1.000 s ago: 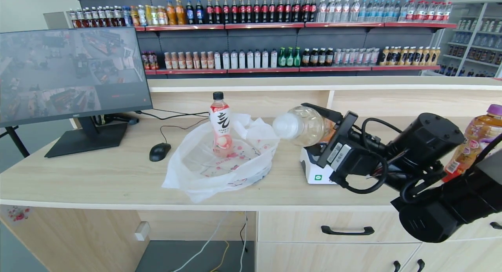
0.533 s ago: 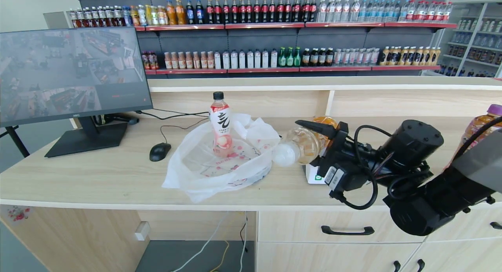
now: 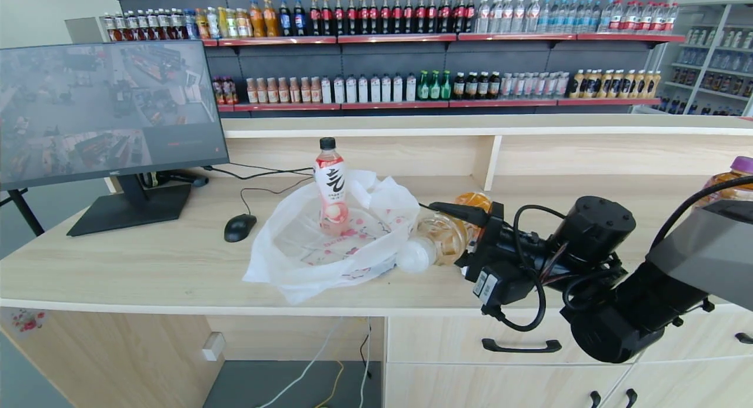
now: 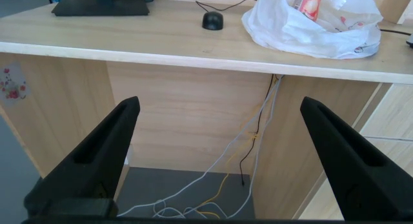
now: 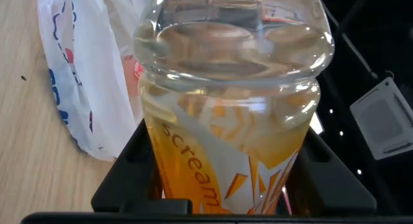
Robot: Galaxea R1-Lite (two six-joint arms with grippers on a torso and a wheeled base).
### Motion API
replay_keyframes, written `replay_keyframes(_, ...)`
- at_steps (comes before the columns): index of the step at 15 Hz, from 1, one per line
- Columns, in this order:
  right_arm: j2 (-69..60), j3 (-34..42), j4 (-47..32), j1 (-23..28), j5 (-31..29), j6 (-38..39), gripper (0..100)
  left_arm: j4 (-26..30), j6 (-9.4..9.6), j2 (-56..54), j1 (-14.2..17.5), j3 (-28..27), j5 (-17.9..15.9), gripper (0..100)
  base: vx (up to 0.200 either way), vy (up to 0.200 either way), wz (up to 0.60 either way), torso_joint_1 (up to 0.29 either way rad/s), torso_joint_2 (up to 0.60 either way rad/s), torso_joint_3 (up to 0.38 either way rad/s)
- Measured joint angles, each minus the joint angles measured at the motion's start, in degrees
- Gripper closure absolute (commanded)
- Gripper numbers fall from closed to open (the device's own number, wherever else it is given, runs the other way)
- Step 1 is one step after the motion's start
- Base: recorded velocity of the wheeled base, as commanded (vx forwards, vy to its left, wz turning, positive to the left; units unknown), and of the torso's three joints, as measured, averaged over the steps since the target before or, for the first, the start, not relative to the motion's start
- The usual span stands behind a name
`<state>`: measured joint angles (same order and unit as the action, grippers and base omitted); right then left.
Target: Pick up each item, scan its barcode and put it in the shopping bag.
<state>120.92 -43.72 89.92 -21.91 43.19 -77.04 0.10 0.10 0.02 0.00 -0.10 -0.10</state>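
Right tool (image 3: 456, 228) is clamped on the orange drink bottle (image 3: 435, 240), tipped cap-first beside the shopping bag (image 3: 294, 267), seemingly for bagging

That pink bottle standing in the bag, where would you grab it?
Probably around the pink bottle at its upper body, below the black cap, coming level from the front. It stands upright, and the bag crowds its base and rises behind it.

Room to pass over front counter (image 3: 147, 270) strip & into shopping bag (image 3: 306, 261) near side; blocked at bag centre by upright bottle (image 3: 330, 184), further left by mouse (image 3: 239, 227) + monitor (image 3: 106, 111).
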Motion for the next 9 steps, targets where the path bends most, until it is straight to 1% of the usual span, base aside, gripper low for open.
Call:
replay_keyframes(4,0.26,0.41,0.0,0.74,1.17,-0.02,100,0.0,0.0,0.0,0.0,0.0,0.0,0,0.0,0.0,0.0,0.0,0.0,0.0)
replay_keyframes(9,0.06,0.28,0.05,3.15,2.11,0.0,100,0.0,0.0,0.0,0.0,0.0,0.0,0,0.0,0.0,0.0,0.0,0.0,0.0)
